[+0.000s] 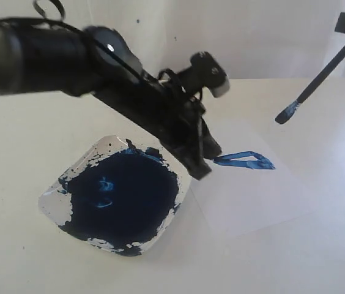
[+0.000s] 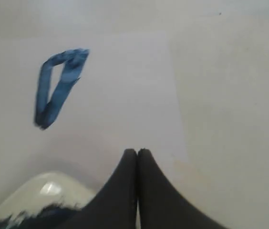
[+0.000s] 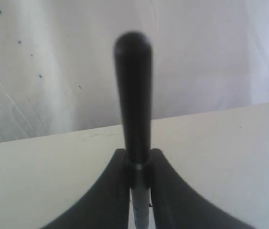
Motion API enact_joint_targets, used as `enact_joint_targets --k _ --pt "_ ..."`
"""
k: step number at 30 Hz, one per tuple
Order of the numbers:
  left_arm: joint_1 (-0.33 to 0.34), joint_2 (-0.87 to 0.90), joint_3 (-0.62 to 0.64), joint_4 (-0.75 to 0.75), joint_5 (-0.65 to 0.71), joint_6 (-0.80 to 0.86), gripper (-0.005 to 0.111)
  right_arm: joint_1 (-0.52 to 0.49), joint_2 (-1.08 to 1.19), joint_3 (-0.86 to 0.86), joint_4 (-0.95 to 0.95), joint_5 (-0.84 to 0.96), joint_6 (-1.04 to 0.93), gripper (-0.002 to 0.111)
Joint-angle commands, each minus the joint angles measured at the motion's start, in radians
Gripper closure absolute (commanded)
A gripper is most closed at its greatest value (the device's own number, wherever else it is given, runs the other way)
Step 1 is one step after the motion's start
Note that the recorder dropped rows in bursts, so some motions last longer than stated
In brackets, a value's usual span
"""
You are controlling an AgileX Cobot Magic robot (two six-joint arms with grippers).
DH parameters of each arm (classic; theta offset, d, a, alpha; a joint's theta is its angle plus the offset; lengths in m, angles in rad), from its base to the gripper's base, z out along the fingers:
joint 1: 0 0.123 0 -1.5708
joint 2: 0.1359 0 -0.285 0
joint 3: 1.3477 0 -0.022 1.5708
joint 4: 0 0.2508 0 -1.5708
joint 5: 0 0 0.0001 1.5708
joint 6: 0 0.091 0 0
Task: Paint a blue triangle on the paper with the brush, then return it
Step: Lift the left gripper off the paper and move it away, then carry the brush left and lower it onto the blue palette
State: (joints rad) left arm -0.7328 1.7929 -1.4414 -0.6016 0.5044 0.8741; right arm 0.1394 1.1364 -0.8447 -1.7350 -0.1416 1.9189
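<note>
A small flattened blue triangle (image 1: 246, 160) (image 2: 58, 86) is painted on the white paper (image 1: 252, 190) (image 2: 125, 95). My left gripper (image 1: 202, 168) (image 2: 137, 151) is shut with nothing in it, its tips hovering above the paper's edge beside the paint dish. My right gripper (image 3: 137, 160) is shut on the brush (image 1: 319, 82) (image 3: 133, 95), and only a dark part of it shows at the exterior view's top right corner. It holds the brush in the air at the right, well above the table. The blue-stained tip (image 1: 287, 113) points down and left, clear of the paper.
A white paint dish (image 1: 53, 202) (image 2: 34, 191) with a dark blue paint pool (image 1: 126, 196) lies left of the paper. My left arm (image 1: 68, 55) stretches across the upper left. A pale wall stands behind the cream table (image 1: 319, 257).
</note>
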Motion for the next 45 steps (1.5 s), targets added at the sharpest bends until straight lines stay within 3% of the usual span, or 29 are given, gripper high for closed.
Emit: enact_joint_targets --k 1,8,16,26,35,45 --pt "0.064 -0.142 -0.002 0.276 0.183 -0.220 0.107 0.000 -0.050 -0.006 -0.009 -0.155 0.004 0.108" --pt "0.163 -0.423 0.130 0.325 0.258 -0.276 0.107 0.000 -0.061 -0.006 0.057 -0.422 0.006 0.108" --pt "0.163 -0.805 0.369 0.329 0.279 -0.361 0.107 0.000 -0.054 -0.002 0.315 -0.562 0.006 0.108" --pt "0.163 -1.218 0.613 0.345 0.273 -0.447 0.107 0.055 0.079 -0.002 0.424 -0.690 0.006 0.108" --pt "0.163 -1.281 0.851 0.456 0.220 -0.535 0.107 0.194 0.271 -0.002 0.481 -0.562 0.006 0.108" --pt "0.163 -1.281 0.995 0.460 0.042 -0.535 0.107 0.211 0.492 -0.002 0.673 -0.509 -0.007 0.108"
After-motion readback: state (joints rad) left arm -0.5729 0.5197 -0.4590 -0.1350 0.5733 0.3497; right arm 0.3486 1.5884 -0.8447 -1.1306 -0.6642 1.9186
